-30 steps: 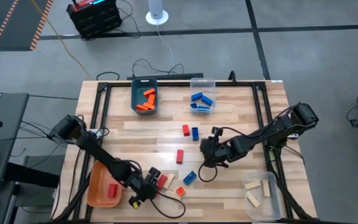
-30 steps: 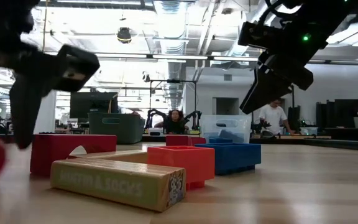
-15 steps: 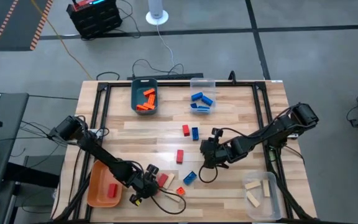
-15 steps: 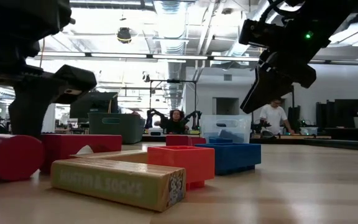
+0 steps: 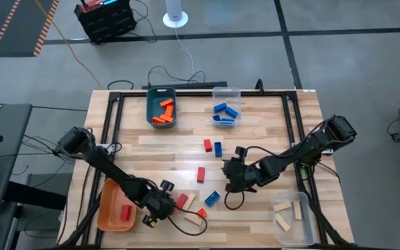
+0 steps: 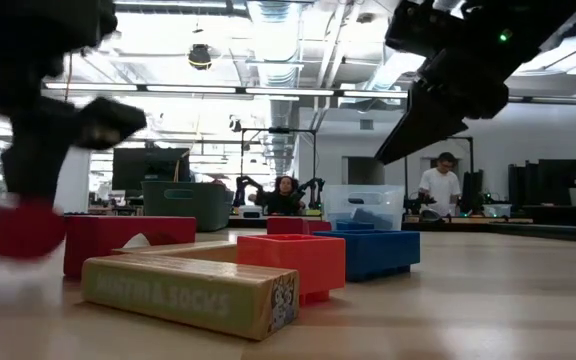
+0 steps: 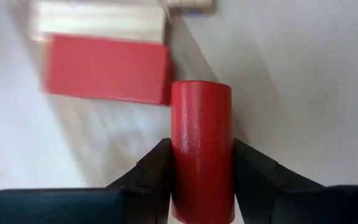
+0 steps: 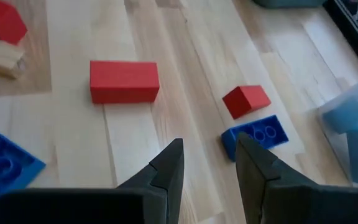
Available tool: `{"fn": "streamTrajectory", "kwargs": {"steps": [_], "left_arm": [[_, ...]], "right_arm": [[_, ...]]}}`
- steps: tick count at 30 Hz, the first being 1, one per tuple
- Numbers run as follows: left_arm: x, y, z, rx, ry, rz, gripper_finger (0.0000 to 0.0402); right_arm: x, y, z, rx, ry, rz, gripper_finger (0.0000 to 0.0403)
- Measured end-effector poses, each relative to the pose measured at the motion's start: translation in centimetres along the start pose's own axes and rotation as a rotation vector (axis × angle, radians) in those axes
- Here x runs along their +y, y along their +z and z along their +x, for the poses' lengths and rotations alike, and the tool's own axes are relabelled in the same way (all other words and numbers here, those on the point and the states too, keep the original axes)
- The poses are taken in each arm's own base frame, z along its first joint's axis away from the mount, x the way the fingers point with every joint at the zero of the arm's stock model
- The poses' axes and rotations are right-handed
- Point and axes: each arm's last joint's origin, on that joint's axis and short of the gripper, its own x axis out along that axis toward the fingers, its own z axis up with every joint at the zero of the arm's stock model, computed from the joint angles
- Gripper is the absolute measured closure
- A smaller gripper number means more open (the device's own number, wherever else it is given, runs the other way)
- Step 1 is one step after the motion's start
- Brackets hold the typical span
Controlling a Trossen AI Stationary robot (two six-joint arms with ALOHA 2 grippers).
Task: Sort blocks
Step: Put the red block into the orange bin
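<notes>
Left gripper (image 7: 201,165): we see both fingers pressed against the sides of a red cylinder block (image 7: 201,146), clamped on it. In the low view the block looks to be just off the tabletop, though blur keeps us from being sure. Just beyond it lie a red rectangular block (image 7: 106,68) and a pale wood block (image 7: 98,20), touching each other. From above, this gripper sits at the near left of the table (image 5: 269,132), just beside the orange bin (image 5: 110,208), which already holds one red block.

Right gripper (image 8: 209,162): fingers apart, nothing between them, hovering above mid-table near a red block (image 8: 124,81), a smaller red block (image 8: 246,101) and a blue block (image 8: 257,134).

We judge the step in hand to be pick-up of a red piece. Next move calls for carrying it over the orange bin's rim and letting go without nudging the neighbouring blocks.
</notes>
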Motion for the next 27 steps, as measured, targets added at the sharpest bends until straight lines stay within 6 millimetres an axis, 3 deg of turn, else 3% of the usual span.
{"fn": "streamTrajectory", "kwargs": {"steps": [7,10,13,21,27], "left_arm": [[0.8,0.0,-7.0,0.021,-0.021,-0.216,0.0278],[0.9,-1.0,-9.9,0.032,-0.056,-0.387,0.0278],[0.1,-3.0,-11.6,0.076,-0.025,-0.477,0.0278],[-3.2,-9.0,-12.0,0.170,0.012,-0.673,0.0278],[-3.7,-12.1,-10.3,0.298,0.056,-0.772,0.0278]], "right_arm": [[0.3,0.5,0.0,-0.059,0.005,0.043,0.0280],[0.4,0.6,-0.1,-0.070,0.011,0.049,0.0280],[0.6,0.7,-0.2,-0.081,0.009,0.050,0.0280],[1.1,0.5,-0.7,-0.094,0.009,0.033,0.0280],[1.0,0.5,-0.6,-0.095,0.004,0.033,0.0280]]}}
